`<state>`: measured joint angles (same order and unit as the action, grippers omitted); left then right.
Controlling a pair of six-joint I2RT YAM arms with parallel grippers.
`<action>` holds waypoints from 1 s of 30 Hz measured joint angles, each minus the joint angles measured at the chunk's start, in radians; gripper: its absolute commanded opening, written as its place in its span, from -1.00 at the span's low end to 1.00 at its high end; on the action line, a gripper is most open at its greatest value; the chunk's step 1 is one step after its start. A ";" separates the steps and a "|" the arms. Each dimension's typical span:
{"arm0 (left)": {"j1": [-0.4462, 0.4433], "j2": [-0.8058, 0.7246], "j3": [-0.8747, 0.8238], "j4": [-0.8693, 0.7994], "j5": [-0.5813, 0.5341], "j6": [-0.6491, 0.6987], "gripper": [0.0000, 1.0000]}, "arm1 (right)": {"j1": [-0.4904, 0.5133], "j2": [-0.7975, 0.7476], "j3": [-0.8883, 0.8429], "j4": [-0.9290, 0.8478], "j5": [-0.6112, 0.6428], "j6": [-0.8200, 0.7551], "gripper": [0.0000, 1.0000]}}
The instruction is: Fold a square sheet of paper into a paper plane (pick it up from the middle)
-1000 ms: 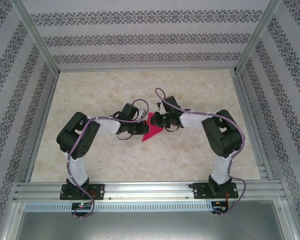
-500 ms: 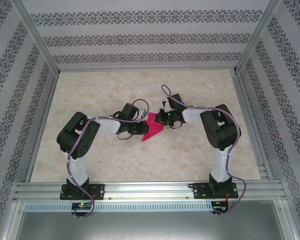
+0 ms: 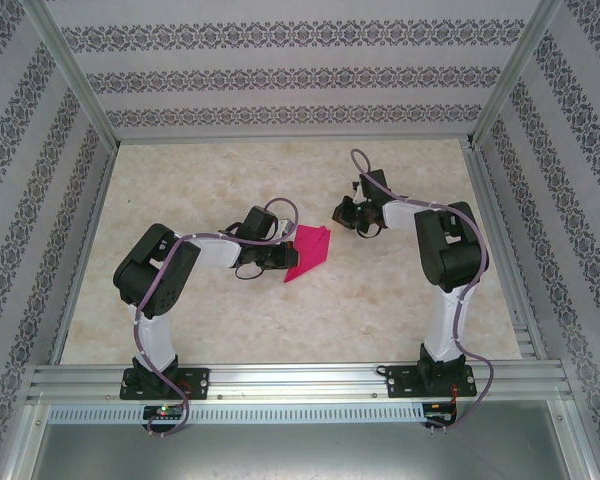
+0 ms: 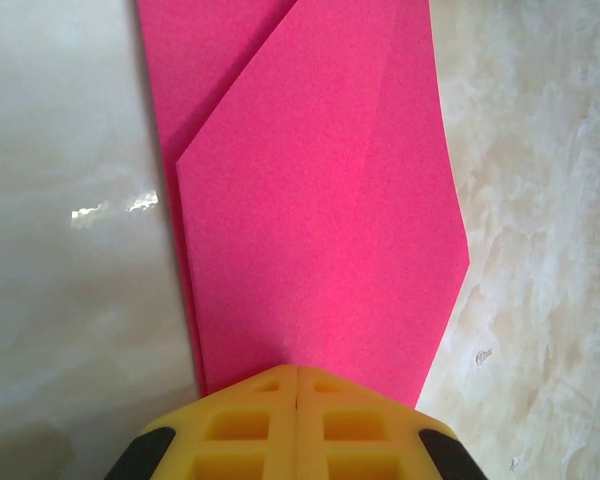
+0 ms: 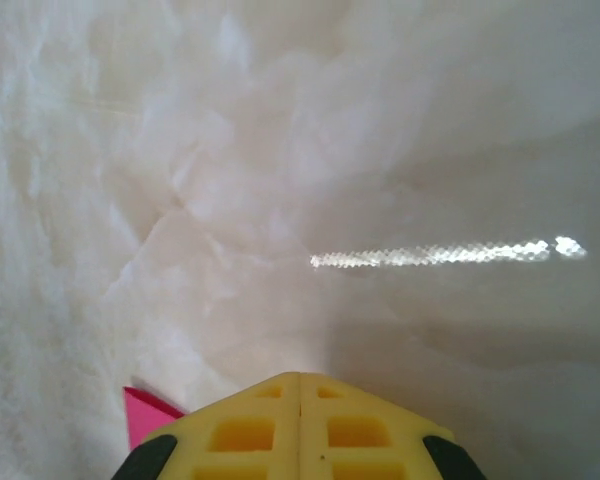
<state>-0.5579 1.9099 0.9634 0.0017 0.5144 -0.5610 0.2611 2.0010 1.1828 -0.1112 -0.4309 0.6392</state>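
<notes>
Both left hand (image 4: 296, 372) and right hand (image 5: 299, 380) closed, paper plane (image 3: 310, 252) long axis diagonal, narrow tip near-left.

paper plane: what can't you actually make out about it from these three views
left wrist: the paper plane has its far end cut off by the top edge; its near end lies under the shut left tool, so pinched or just pressed is unclear
top external: its creases are too small to read
right wrist: a pink corner pokes out; the rest is behind the shut right tool and the bottom edge
</notes>
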 measured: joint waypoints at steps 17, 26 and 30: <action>0.000 0.000 0.005 -0.007 0.000 -0.001 -1.00 | 0.248 -0.095 -0.195 0.145 -0.016 0.153 -0.91; 0.000 -0.006 0.002 -0.009 0.003 0.000 -0.97 | 0.248 -0.055 -0.201 0.185 -0.024 0.175 -0.92; 0.000 -0.027 0.003 -0.053 0.019 -0.003 -0.69 | 0.248 -0.055 -0.201 0.183 -0.021 0.173 -0.92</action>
<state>-0.5575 1.8824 0.9661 -0.0513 0.5339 -0.5636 0.5087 1.9461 0.9813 0.0719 -0.4519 0.8120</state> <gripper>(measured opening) 0.105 0.048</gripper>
